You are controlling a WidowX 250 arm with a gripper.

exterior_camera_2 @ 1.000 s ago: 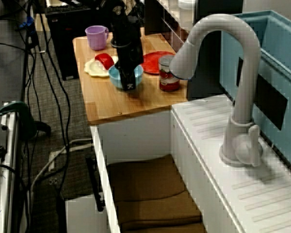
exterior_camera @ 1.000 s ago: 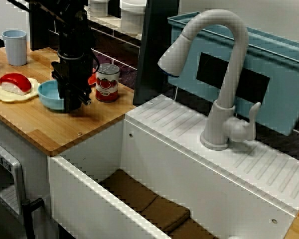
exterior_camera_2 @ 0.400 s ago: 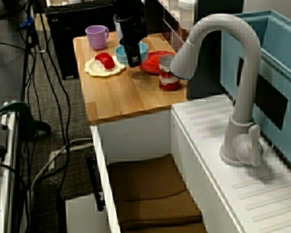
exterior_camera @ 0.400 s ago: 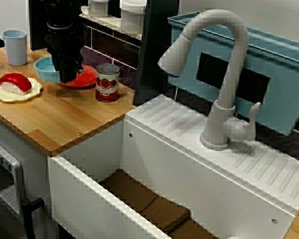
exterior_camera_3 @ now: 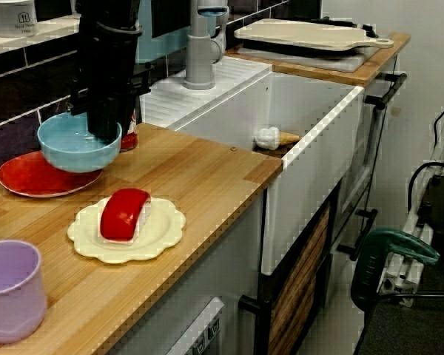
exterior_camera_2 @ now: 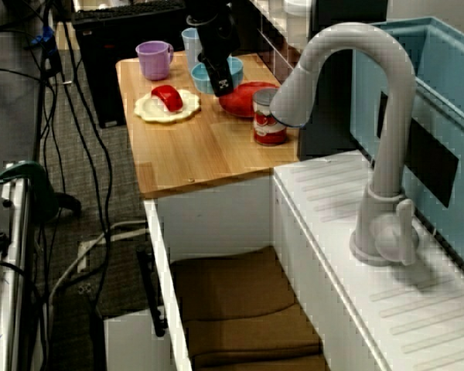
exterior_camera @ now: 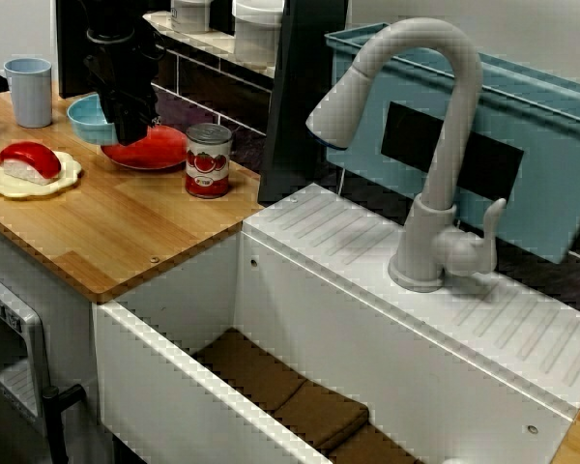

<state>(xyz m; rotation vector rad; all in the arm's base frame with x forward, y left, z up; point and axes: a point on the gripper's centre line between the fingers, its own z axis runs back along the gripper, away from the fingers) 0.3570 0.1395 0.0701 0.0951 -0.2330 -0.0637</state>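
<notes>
My gripper (exterior_camera: 132, 133) is shut on the rim of a light blue bowl (exterior_camera: 84, 118) and holds it off the wooden counter (exterior_camera: 126, 232). Seen from the counter's end, the bowl (exterior_camera_3: 74, 148) hangs just above the near edge of a red plate (exterior_camera_3: 26, 177), with the gripper (exterior_camera_3: 103, 135) clamped on its right side. From above, the bowl (exterior_camera_2: 209, 76) sits left of the red plate (exterior_camera_2: 245, 99), under the gripper (exterior_camera_2: 224, 82). A tomato can (exterior_camera: 209, 160) stands to the right of the plate.
A cream plate (exterior_camera_3: 159, 233) with a red sushi piece (exterior_camera_3: 123, 214) lies near the counter's front. A purple mug (exterior_camera_3: 11, 290) and a pale blue cup (exterior_camera: 29, 92) stand at the far end. A white faucet (exterior_camera: 430, 145) and a deep sink (exterior_camera_3: 311, 111) adjoin the counter.
The gripper has lifted the blue bowl from the counter beside the cream plate and carried it back and up, over the edge of the red plate.
</notes>
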